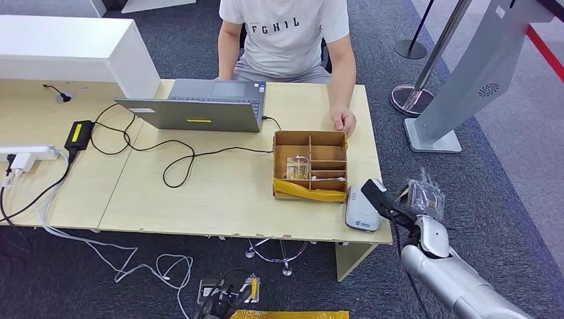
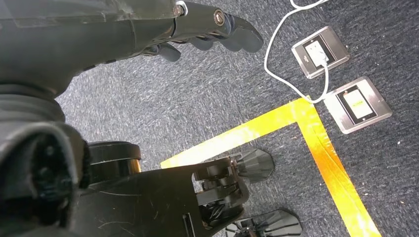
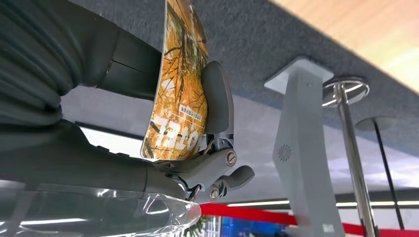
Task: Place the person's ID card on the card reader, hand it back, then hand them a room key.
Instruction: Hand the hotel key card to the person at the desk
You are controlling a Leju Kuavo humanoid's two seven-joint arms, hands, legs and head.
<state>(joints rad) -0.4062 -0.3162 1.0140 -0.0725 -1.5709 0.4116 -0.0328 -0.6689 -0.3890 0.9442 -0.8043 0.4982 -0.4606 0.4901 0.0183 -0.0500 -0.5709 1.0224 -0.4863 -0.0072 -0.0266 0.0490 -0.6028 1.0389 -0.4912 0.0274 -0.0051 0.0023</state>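
My right hand (image 1: 414, 201) hovers just past the table's right front corner, beside the white card reader (image 1: 362, 211). In the right wrist view that hand (image 3: 210, 165) pinches an orange-patterned card with large letters (image 3: 180, 89) between thumb and fingers. The person sits at the far side of the table, one hand (image 1: 344, 121) resting on the tabletop behind the cardboard divider box (image 1: 309, 137). A clear item (image 1: 297, 167) lies in one compartment of the box. My left hand (image 2: 217, 29) hangs over the carpet with fingers extended, holding nothing.
A grey laptop (image 1: 199, 106) stands in front of the person, with a black cable and power adapter (image 1: 78, 134) across the table. A grey kiosk stand (image 1: 459, 86) and stanchion base (image 1: 411, 100) are on the right. Floor sockets (image 2: 341, 74) and yellow tape (image 2: 326, 153) lie below.
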